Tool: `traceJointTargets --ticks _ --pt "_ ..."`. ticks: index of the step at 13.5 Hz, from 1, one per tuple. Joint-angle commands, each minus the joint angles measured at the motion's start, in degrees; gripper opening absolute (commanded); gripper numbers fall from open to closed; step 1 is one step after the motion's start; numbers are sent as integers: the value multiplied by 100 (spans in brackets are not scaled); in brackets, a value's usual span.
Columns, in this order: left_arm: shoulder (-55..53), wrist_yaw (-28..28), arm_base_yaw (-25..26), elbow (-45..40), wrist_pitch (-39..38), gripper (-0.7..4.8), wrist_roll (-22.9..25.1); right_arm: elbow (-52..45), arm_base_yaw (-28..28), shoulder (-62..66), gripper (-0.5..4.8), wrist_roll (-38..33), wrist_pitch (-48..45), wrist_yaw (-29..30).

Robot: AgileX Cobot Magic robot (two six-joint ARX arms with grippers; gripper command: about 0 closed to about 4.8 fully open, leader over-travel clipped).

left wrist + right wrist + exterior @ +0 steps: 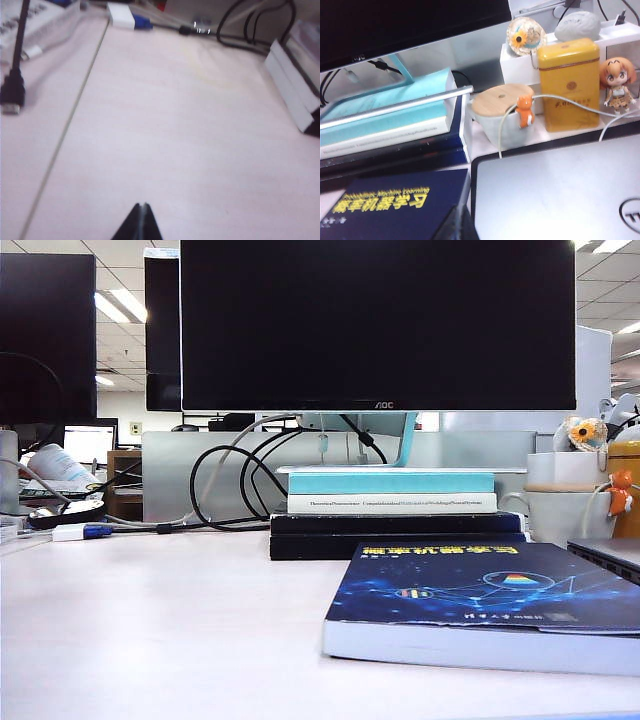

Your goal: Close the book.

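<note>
An office — desk [150, 620] with monitor [378, 325], cables [235, 485], laptop [555, 195], ceiling strip lights [120, 305] beyond.

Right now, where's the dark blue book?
The dark blue book lies closed on the right of the exterior view, in front of the stacked books, beside the laptop.

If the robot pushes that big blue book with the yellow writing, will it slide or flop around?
The book lies flat and closed on the desk, and its thick page block suggests it is fairly heavy, so it would probably slide rather than tip. The glossy cover may be slippery to pinch. The left pincer hangs shut over bare desk; the right pincer, also shut, is by the book's edge.
</note>
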State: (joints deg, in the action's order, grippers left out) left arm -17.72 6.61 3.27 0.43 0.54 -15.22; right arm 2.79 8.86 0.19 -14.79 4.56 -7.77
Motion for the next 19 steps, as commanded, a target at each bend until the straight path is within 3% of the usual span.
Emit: traceJointTargets --ticks 1,2,4,5,7,8,9,10,12,13,15,19 --pt "282 -402 -518 15 -227 -6 -111 -238 -2 -9 -2 142 155 -107" --pt "503 -380 -671 15 -247 -6 -63 -238 0 -9 -2 433 -17 -127" --pt "966 15 -404 15 -319 -6 214 -238 4 -9 -2 693 -310 -129" --pt "1318 807 -85 15 -321 -6 160 -238 9 -9 -2 839 -437 -111" --pt "1768 916 433 15 -717 -6 208 -238 17 -9 -2 1001 -636 -109" --pt "1768 1014 459 17 -560 -6 302 -238 4 -9 -2 1097 -649 -114" --pt "1768 358 459 17 -581 -6 164 -238 7 -9 -2 885 -590 -116" --pt "1768 221 459 17 -691 -6 125 -238 7 -9 -1 752 -483 -116" --pt "1768 260 459 17 -776 -6 129 -238 -4 -9 -2 509 -234 -133" --pt "1768 260 459 17 -776 -5 129 -238 -35 -9 -2 811 -1167 -444" --pt "1768 260 459 17 -776 -6 129 -238 -131 -9 -1 817 -160 -535" --pt "1768 260 459 17 -776 -6 129 -236 -125 -9 -1 817 -9 -538"
